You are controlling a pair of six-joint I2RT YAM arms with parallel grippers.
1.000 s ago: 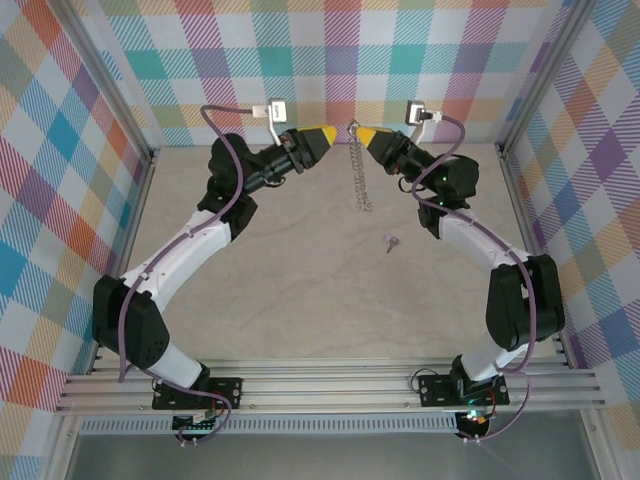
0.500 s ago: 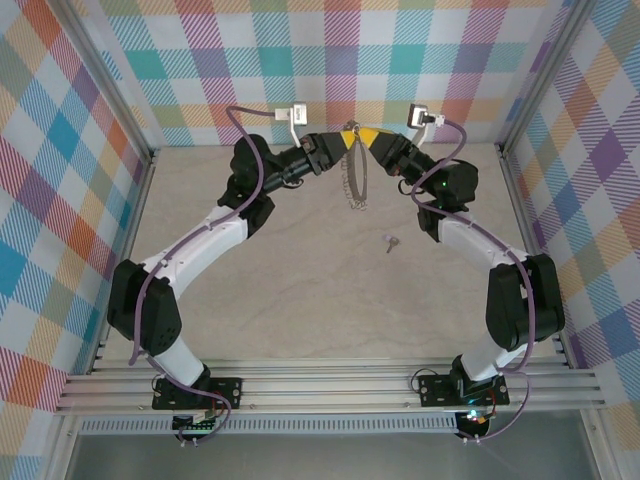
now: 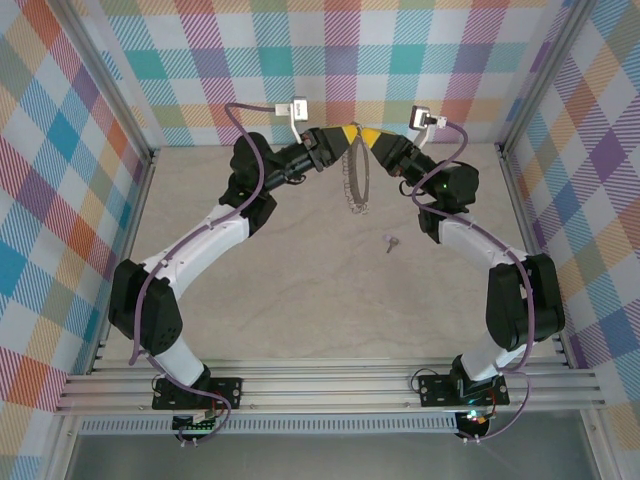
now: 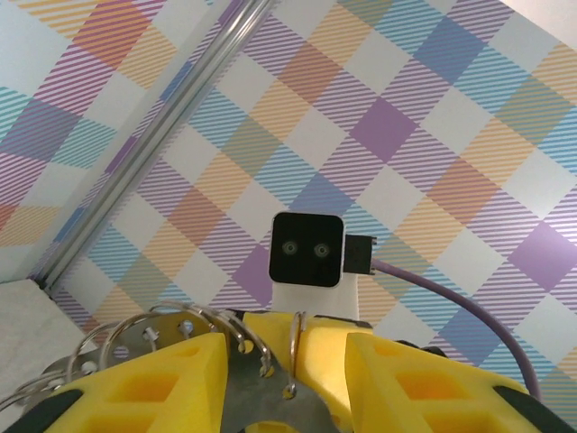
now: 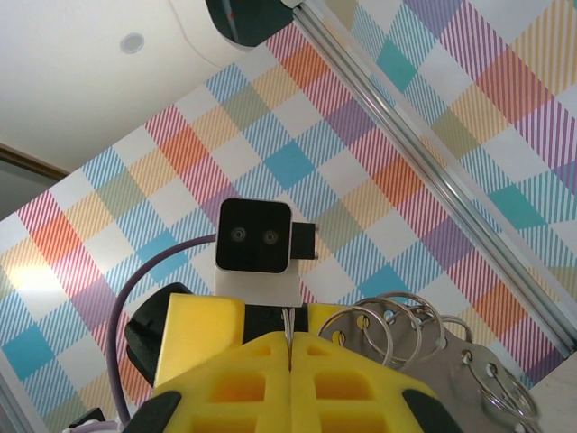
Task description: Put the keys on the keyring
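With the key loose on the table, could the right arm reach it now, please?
Probably not yet: the key lies unobstructed, but the right end effector is shut on the keyring.

No word, number, brand mark or sign can be read in any of the views. The black-faced white camera block (image 4: pixel 306 257) and the pastel checked fabric walls (image 3: pixel 420 50) carry nothing legible, and any marking on the arms is too small to make out.
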